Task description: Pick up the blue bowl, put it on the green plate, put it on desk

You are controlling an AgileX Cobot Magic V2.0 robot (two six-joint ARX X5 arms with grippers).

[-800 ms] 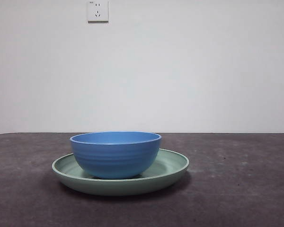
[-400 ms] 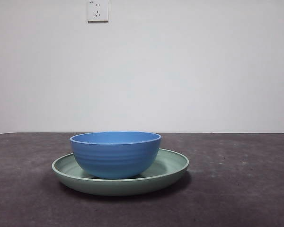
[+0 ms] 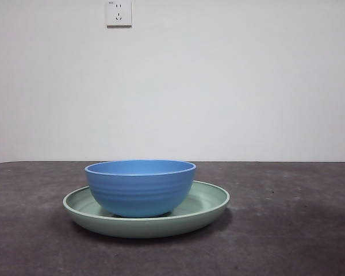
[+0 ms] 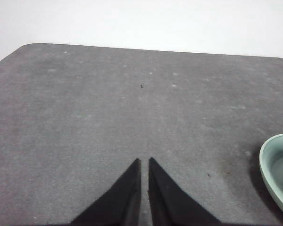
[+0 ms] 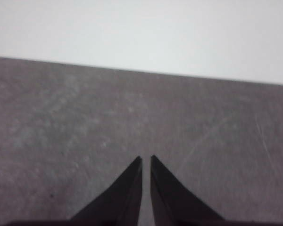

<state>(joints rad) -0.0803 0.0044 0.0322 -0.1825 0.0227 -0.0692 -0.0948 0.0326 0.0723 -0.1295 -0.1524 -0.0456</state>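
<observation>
The blue bowl stands upright inside the green plate, left of the plate's middle, on the desk. No arm shows in the front view. My left gripper is shut and empty above bare desk, with the plate's rim at the edge of its wrist view. My right gripper is shut and empty above bare desk; neither bowl nor plate shows in its view.
A white wall stands behind the desk, with a power socket high up. The desk's rounded corner shows in the left wrist view.
</observation>
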